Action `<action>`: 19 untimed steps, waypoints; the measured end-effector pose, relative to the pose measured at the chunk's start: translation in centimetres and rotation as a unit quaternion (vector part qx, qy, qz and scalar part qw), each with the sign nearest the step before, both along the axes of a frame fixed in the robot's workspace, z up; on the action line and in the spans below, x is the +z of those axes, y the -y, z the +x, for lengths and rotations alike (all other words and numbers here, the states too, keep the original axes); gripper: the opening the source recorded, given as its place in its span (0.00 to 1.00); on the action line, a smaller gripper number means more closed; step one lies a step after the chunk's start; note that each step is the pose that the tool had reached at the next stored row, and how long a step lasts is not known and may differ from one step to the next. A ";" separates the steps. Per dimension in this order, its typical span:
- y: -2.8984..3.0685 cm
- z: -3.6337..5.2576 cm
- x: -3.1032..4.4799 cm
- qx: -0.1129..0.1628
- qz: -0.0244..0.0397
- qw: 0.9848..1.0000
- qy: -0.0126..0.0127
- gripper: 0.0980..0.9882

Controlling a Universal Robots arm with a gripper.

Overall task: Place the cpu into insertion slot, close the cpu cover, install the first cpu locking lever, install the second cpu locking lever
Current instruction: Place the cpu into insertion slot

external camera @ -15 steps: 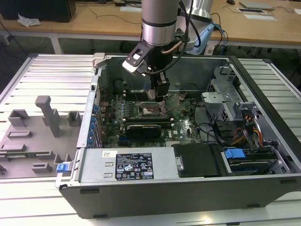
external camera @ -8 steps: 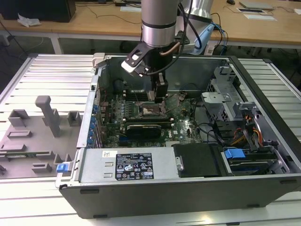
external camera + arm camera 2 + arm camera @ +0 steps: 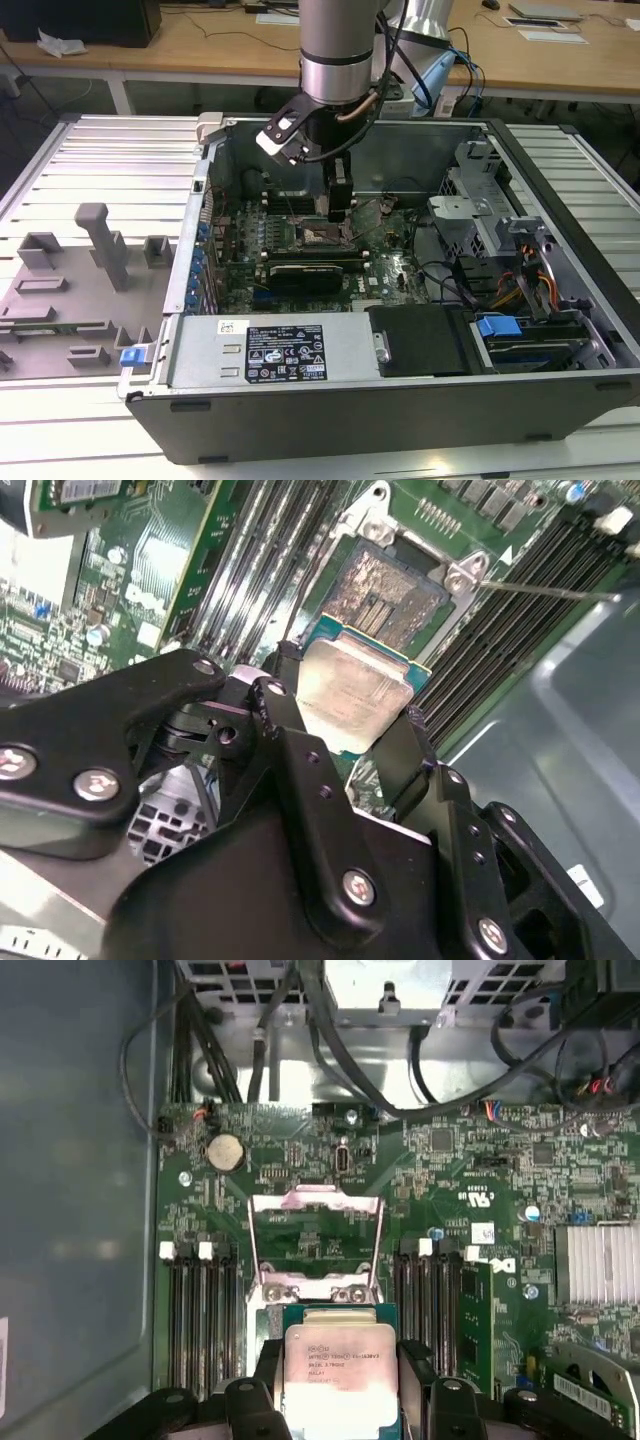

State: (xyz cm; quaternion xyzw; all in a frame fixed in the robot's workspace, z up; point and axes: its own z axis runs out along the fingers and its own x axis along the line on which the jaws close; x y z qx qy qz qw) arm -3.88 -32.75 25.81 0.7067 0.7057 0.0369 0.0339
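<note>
While the fingers (image 3: 283,712) of the gripper (image 3: 348,708) clamp the chip (image 3: 352,685) by two opposite edges, we see its pale metal top facing up and its green rim showing between them. In the second wrist view the chip hangs over the near edge of the socket (image 3: 388,592), whose dark centre lies bare beyond it. We judge it raised and not yet seated.

In the first wrist view the cover (image 3: 316,1201) stands swung open on the far side of the chip (image 3: 340,1375). Its window is empty, so the way down looks free to us. A thin metal lever (image 3: 545,588) sticks out beside the socket, unhooked as far as we can tell. Rows of black memory slots (image 3: 195,1305) flank the socket on both sides of the green board (image 3: 450,1175).

In the exterior view the arm reaches down into the open computer case (image 3: 400,420), with the gripper (image 3: 340,205) low over the board. A grey parts tray (image 3: 60,300) lies beside the case on the exterior view's left.

So we are in the first step, placing the chip. In our judgement the move from here calls for three things: the chip's edges squared with the socket's silver rim, its face kept level, and a slow, light descent. A tilted or shifted chip could bend the contacts beneath it.
</note>
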 end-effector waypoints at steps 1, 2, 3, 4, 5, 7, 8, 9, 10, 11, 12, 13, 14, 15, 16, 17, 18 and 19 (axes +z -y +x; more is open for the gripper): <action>-0.04 -0.01 -0.05 0.000 -0.001 1.000 0.009 0.50; -0.05 -0.02 -0.08 0.000 -0.001 1.000 0.013 0.50; -0.07 -0.04 -0.11 0.000 -0.001 1.000 0.017 0.50; -0.09 -0.06 -0.16 0.000 -0.001 1.000 0.020 0.50; -0.12 -0.10 -0.24 0.000 -0.001 1.000 0.024 0.50; -0.20 -0.35 -0.55 0.000 -0.002 1.000 0.028 0.50; -0.23 -0.52 -0.65 0.000 -0.002 1.000 0.029 0.50; -0.29 -0.78 -0.80 0.000 -0.002 1.000 0.030 0.50; -0.32 -0.95 -0.91 0.000 -0.002 1.000 0.030 0.50; -0.35 -1.19 -1.14 0.000 -0.003 1.000 0.030 0.50; -0.37 -1.40 -1.51 0.000 -0.004 1.000 0.030 0.50; -0.39 -1.52 -1.79 0.000 -0.004 1.000 0.030 0.50; -0.42 -1.60 -1.95 0.000 -0.004 1.000 0.030 0.50; -0.49 -1.81 -2.18 0.000 -0.004 1.000 0.030 0.50; -0.52 -1.95 -2.34 0.000 -0.004 1.000 0.030 0.50; -0.55 -2.06 -2.50 0.000 -0.004 1.000 0.031 0.50; -0.59 -2.20 -2.77 0.000 -0.004 1.000 0.031 0.50; -0.61 -2.28 -2.93 0.000 -0.004 1.000 0.031 0.50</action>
